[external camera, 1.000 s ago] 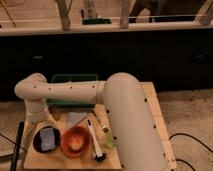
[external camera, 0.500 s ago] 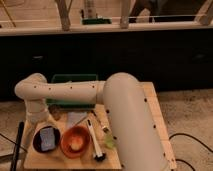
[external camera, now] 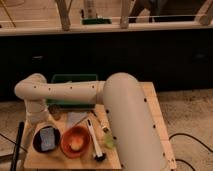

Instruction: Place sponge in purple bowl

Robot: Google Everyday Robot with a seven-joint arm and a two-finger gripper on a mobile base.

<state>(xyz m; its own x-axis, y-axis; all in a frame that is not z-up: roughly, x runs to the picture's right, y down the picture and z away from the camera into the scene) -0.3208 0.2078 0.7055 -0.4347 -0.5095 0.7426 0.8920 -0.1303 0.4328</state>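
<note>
The sponge (external camera: 47,138) lies inside the purple bowl (external camera: 36,142), which sits by the near left corner of the table (external camera: 156,120). It is a pale blue block whose long axis runs roughly from the near edge toward the far edge, with its upper end tipped slightly to the left. It fills much of the bowl's middle, and the dark rim shows around it. My gripper (external camera: 44,125) hangs just above the bowl's far rim, at the end of my forearm, which drops down from the elbow near the left edge. From here I cannot tell how wide my gripper stands, but it does not have hold of the sponge. Just to the right, almost touching the purple bowl, is the orange bowl (external camera: 76,141) with its yellow inside. Behind the orange bowl, toward the middle of the table, lies a flat grey-blue cloth (external camera: 76,119). A small brown object (external camera: 54,111) sits beside my forearm. A white-handled brush (external camera: 95,142) lies right of the orange bowl, its dark end at the near edge, with a green item (external camera: 108,142) next to it. A green tray (external camera: 75,80) stands at the far edge, partly hidden by my upper arm, which covers much of the table's right half.
</note>
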